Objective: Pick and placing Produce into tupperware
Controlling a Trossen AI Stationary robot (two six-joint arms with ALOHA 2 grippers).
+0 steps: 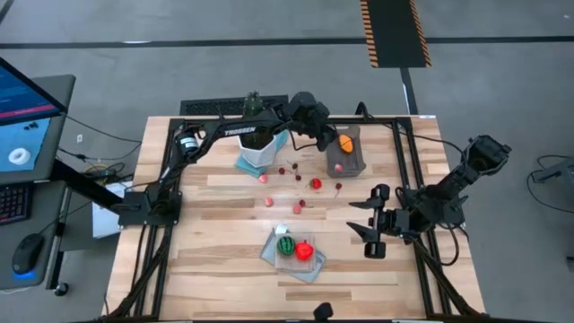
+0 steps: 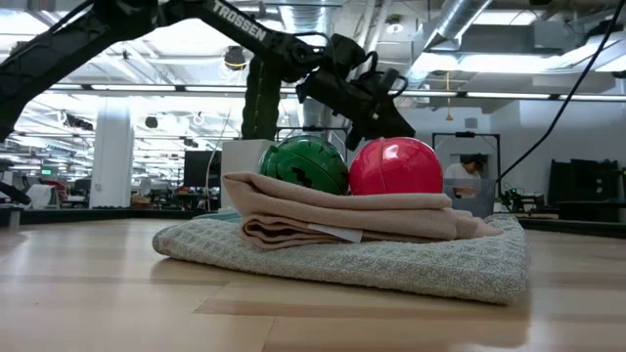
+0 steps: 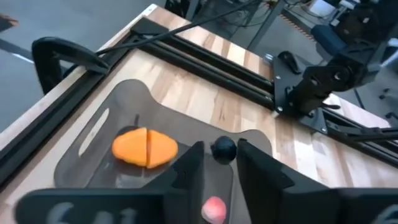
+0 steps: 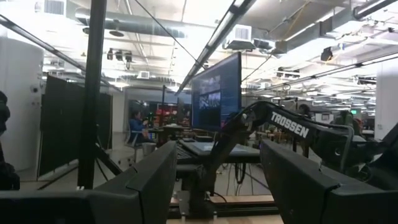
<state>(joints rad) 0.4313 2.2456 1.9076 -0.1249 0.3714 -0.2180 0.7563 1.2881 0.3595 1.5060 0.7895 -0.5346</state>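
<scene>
The translucent grey tupperware [image 1: 352, 161] stands at the table's far middle and holds an orange piece [image 1: 345, 142] [image 3: 145, 148] and a pink bit [image 1: 339, 167]. My left gripper [image 1: 328, 136] [image 3: 221, 152] hangs over the tub, letting go of a small dark round bit [image 3: 222, 149]. A green-striped ball [image 1: 286, 244] [image 2: 305, 164] and a red ball [image 1: 304, 251] [image 2: 395, 166] sit on a folded cloth [image 1: 291, 258]. Several tiny red and pink berries [image 1: 316, 184] lie on the wood between cloth and tub. My right gripper [image 1: 372, 222] [image 4: 217, 180] is open, right of the cloth, touching nothing. My left gripper has the small dark round bit [image 3: 222, 149] between its two fingertips [image 3: 249, 163], coming from above and slanting down over the tub's inside. The bit is clear of the tub floor. Which part of the bit the pads meet is too small to tell.
A white pot with a green cactus [image 1: 260, 144] stands just left of the tub, under the left arm. Black frame rails [image 1: 404, 152] run along the table's far and right sides. Bare wood lies at the table's near-left part [image 1: 206, 269]. A person sits in the room beyond [image 2: 465, 176].
</scene>
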